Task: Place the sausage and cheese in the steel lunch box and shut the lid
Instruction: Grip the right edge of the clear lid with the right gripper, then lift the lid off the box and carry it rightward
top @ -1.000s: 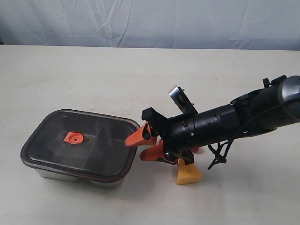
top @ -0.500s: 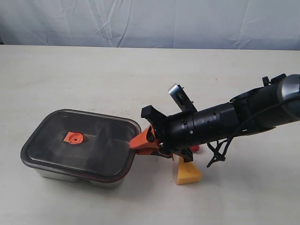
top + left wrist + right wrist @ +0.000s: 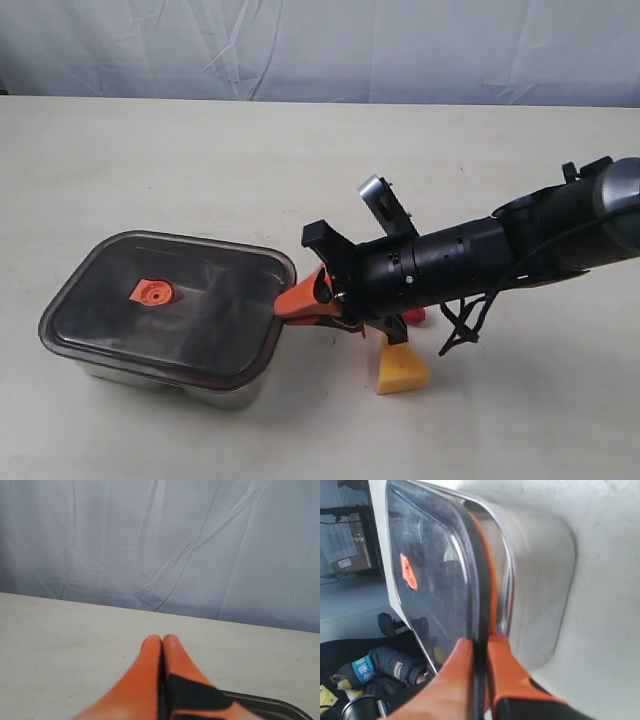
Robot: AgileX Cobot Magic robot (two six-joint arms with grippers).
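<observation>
The lid (image 3: 205,305) sits on the box (image 3: 150,378), near the front left of the table (image 3: 200,160). Our right gripper (image 3: 287,302) has its orange fingers (image 3: 460,670) pinched onto the lid's rim, on the side facing the food, with only the rim's thickness between them. Our left gripper (image 3: 162,639) is closed tip to tip on nothing, pointing across the table, and it does not show in the exterior view.

We judge the lid to be light, stiff and smooth plastic. Held by one edge it will likely hang and swing, and it could slip out of a shallow pinch. Its orange seal may cling to the steel, and an empty box is light enough to drag or tip with it. A deeper bite on the rim looks safer to us than the valve (image 3: 150,293), which is too small to grip.

The cheese (image 3: 400,372) lies on the table just under our right arm (image 3: 470,265). The sausage (image 3: 414,317) is beside it, mostly hidden by the arm. Both are outside the box. The arm itself crowds them, so the lid should be carried and set down away from that spot.
</observation>
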